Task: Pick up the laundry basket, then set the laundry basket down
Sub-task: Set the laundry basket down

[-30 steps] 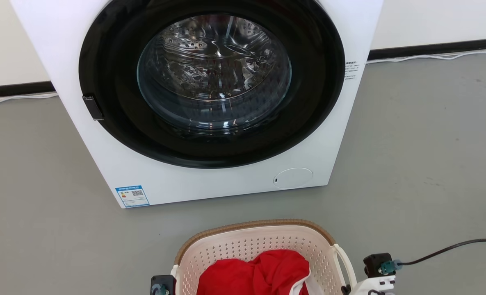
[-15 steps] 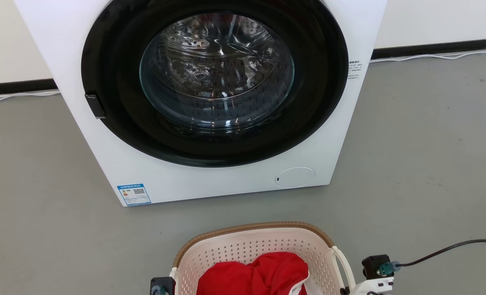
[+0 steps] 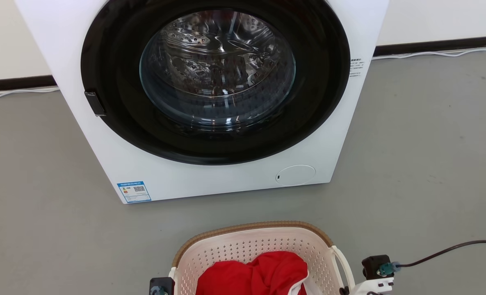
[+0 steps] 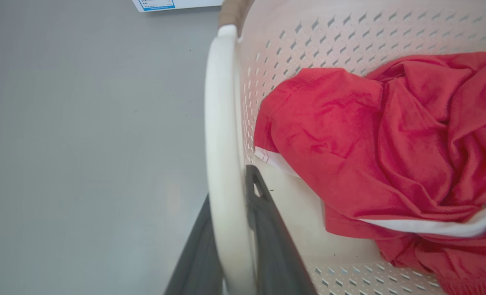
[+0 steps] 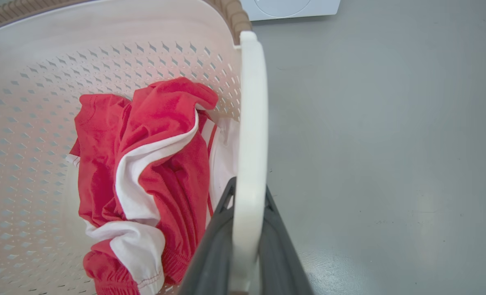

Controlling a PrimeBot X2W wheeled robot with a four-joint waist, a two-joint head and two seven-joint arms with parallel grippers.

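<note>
In the head view, the laundry basket (image 3: pixel 251 226) is sitting low at the near edge, well in front of the washing machine (image 3: pixel 226 180), with a red garment (image 3: pixel 259 274) bunched inside. Whether its base is resting on the grey floor (image 3: pixel 42 246) or hanging just above it, I cannot tell from this angle.

In the left wrist view, the left end effector (image 4: pixel 230 184) is pinching the left loop handle (image 4: pixel 220 102), with one dark finger on each side of the white band.

In the right wrist view, the right end effector (image 5: pixel 247 192) is gripping the right loop handle (image 5: pixel 251 102) the same way, pressed onto it from both sides.

To my eye, the carry is the step in hand. Doing it well means moving both arms level and together, so the rim is not tipping and the thin handles are not twisting out of the pinch. The set-down calls for lowering slowly, short of the machine's front, and letting go only once the base is resting flat.
</note>
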